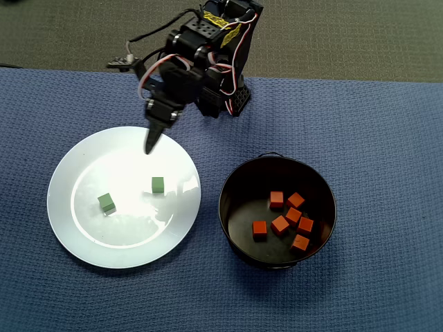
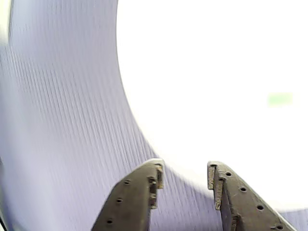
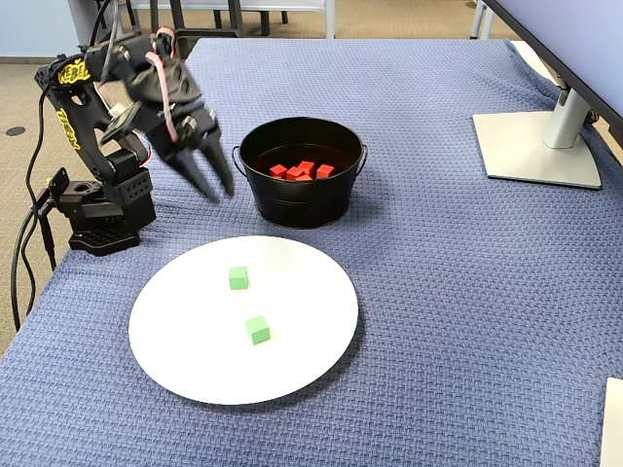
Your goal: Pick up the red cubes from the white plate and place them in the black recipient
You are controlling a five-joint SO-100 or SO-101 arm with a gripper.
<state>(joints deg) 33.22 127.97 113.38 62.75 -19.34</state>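
Two grey fingers point(image 2: 153, 180) of the pincer point(image 2: 185, 175) fill the bottom of the wrist view, parted with a clear gap and nothing between them. Beyond them lies the blue woven cloth point(image 2: 62, 120) and the overexposed curve of the white plate point(image 2: 202, 72), with one pale green smudge, a green cube point(image 2: 279, 99), at the right.

Seen from the overhead view, the black arm point(image 1: 208, 62) reaches down from the top edge and the pincer point(image 1: 150, 146) hangs over the plate's upper rim, empty. On the white plate point(image 1: 69, 221) sit only two green cubes point(image 1: 106, 203), apart from each other near the middle. To the right, just beside the plate but not touching it, stands the black recipient point(image 1: 232, 207). Seven red cubes point(image 1: 279, 225) lie on its dark base, six clustered toward the right and one a little apart at the left.

From the fixed view, the plate point(image 3: 175, 331) lies nearest on the cloth-covered counter point(image 3: 438, 292), carrying both green cubes point(image 3: 257, 330). Behind it stands the black recipient point(image 3: 292, 204) with the red cubes point(image 3: 300, 171) inside. The arm point(image 3: 88, 126) is at the left, its pincer point(image 3: 214, 185) angled downward in the air beside the recipient, fingers slightly spread and gripping nothing. A grey monitor stand point(image 3: 535, 146) sits at the right.
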